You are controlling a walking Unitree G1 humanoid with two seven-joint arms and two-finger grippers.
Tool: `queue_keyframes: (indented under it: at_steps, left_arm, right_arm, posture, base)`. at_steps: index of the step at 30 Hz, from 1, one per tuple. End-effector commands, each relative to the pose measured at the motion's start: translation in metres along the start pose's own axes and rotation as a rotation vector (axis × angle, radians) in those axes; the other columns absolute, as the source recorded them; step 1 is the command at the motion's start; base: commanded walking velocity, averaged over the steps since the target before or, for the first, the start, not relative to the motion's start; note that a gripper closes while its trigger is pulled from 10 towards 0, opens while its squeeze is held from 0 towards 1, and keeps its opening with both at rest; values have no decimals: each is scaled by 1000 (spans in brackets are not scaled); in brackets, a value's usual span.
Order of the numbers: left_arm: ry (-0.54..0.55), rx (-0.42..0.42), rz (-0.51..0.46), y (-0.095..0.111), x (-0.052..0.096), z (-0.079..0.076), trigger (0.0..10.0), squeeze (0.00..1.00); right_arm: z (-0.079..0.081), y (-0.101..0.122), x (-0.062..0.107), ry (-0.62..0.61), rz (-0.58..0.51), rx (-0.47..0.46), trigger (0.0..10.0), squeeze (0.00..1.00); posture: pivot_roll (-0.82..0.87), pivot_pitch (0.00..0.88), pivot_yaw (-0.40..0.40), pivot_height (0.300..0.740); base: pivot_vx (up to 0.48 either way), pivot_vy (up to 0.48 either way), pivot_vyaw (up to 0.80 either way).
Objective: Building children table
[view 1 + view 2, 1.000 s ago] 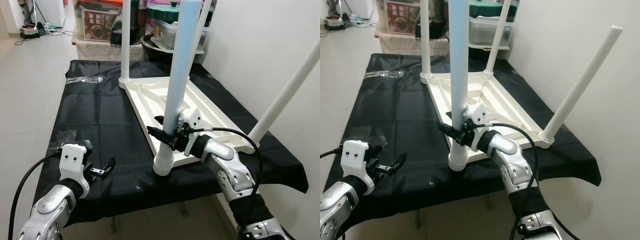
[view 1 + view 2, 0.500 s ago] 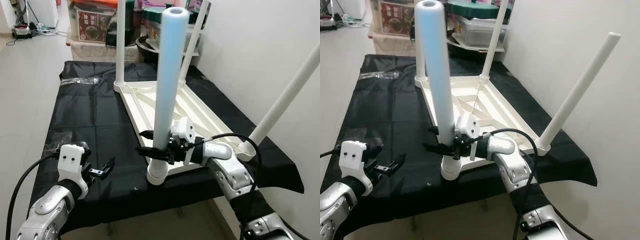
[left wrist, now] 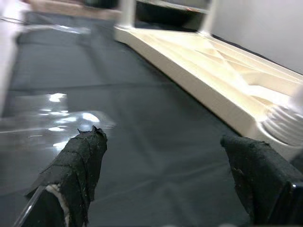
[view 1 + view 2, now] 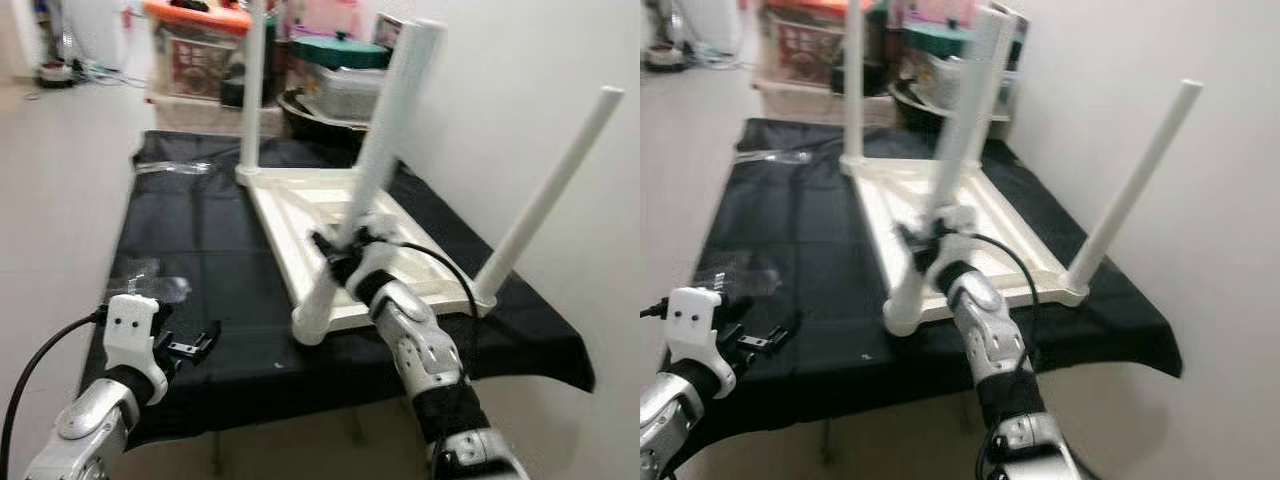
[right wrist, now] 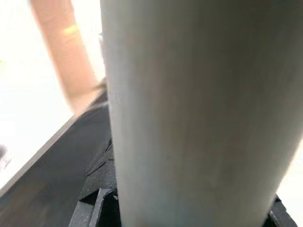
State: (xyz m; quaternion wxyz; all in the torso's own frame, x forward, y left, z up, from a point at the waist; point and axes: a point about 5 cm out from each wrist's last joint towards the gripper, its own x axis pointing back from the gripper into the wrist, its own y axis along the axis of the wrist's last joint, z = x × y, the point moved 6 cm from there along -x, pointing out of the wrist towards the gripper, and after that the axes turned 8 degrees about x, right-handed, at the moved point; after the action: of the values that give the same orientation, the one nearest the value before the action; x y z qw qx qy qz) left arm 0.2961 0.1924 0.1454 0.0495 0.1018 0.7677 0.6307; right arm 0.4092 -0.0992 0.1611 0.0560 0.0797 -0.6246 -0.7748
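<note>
Our right hand (image 4: 335, 252) is clamped around the near leg (image 4: 372, 170) of the white children's table (image 4: 330, 215), which lies upside down on the black-draped desk (image 4: 200, 240). The leg tilts away from us, its base at the table's near corner. Three other legs stand in their corners, the right one (image 4: 548, 190) leaning outward. Our left hand (image 4: 195, 345) hovers low over the cloth near the desk's front edge, fingers (image 3: 78, 165) spread wide, holding nothing. Storage boxes (image 4: 200, 50) sit beyond.
</note>
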Motion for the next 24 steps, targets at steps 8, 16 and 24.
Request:
queue_keyframes:
  at_steps: [8, 16, 24]
  left_arm:
    - [-25, 7, 27, -5, -7, -4, 10000, 0]
    - [-61, 12, 3, 1, -10, -11, 10000, 0]
    - [-160, 6, -14, 11, -8, -23, 10000, 0]
  right_arm:
    - [-17, -19, 27, -119, 36, 100, 10000, 0]
    - [26, 22, 5, 154, -43, -30, 10000, 0]
    - [64, 81, 10, 503, -133, -133, 10000, 0]
  posture:
    - [147, 0, -153, 740]
    - [140, 0, -152, 740]
    - [135, 0, -150, 740]
  base:
    - [0, 0, 0]
    - [0, 0, 0]
    - [0, 0, 0]
